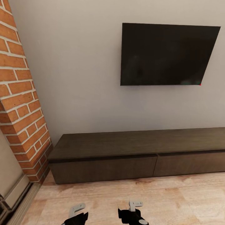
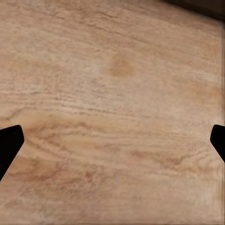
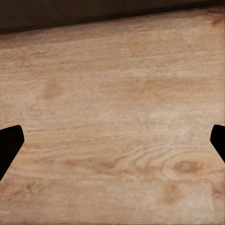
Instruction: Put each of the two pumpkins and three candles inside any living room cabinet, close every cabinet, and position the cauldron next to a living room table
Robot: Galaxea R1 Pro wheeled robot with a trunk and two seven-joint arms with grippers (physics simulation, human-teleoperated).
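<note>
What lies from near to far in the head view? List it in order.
Left gripper and right gripper at the near edge → wood floor → dark brown cabinet with both drawer fronts shut → grey wall carrying the black TV.

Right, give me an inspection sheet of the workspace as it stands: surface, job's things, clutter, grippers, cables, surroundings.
Surface: light wood floor, bare in front of the robot.
Job's things: cabinet, long, low and dark brown, standing against the wall; both visible drawer fronts sit flush, closed. Pumpkins, candles, cauldron: nothing seen.
Clutter: nothing seen on the cabinet top.
Grippers: left gripper and right gripper low over the floor; both open and empty, fingers wide apart in the wrist views.
Cables: nothing seen.
Surroundings: grey wall, dark television mounted above the cabinet, brick column at the left.
</note>
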